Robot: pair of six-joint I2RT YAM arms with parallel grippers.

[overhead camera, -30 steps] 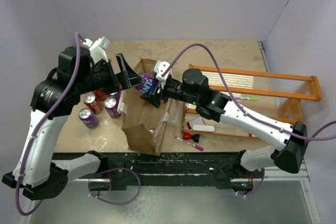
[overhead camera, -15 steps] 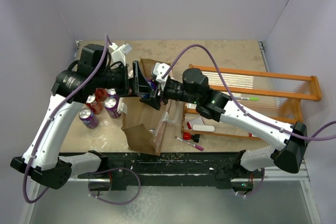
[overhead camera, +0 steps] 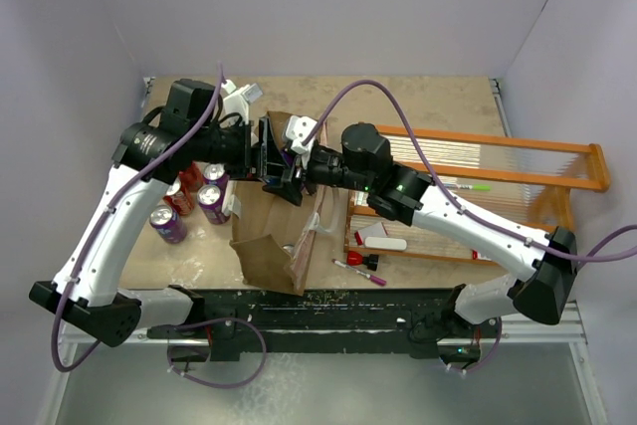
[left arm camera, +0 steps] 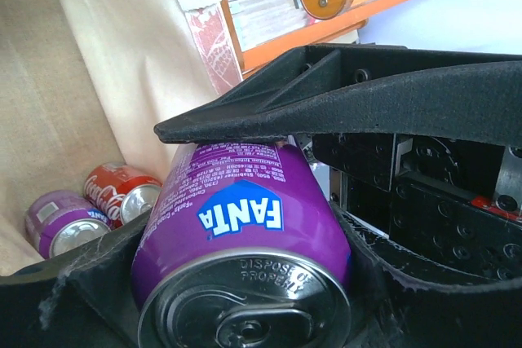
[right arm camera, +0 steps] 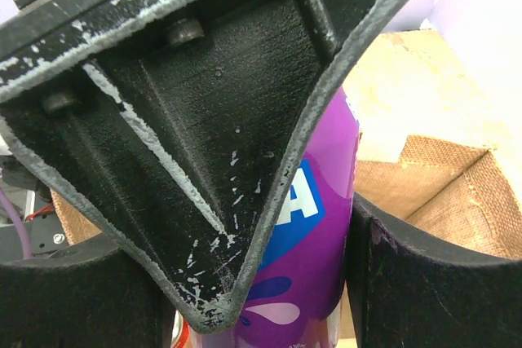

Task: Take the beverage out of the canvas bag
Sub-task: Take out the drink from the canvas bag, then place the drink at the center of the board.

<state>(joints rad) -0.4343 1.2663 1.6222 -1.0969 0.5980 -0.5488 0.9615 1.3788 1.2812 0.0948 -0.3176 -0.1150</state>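
Inside the canvas bag (overhead camera: pixel 261 234), apparently two cans (left arm camera: pixel 121 191).

Table (overhead camera: pixel 428 97): canvas bag (overhead camera: pixel 271 238), soda cans (overhead camera: pixel 167 223), orange rack (overhead camera: pixel 498 161).

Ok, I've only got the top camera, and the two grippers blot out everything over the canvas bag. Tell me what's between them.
Observer: The left wrist view shows a purple Fanta can there, its lid facing that camera.
Operator: Now say whether the left gripper has it.
Observer: In the left wrist view its fingers straddle the can, close against it. That view doesn't settle whether they are pressing on it.
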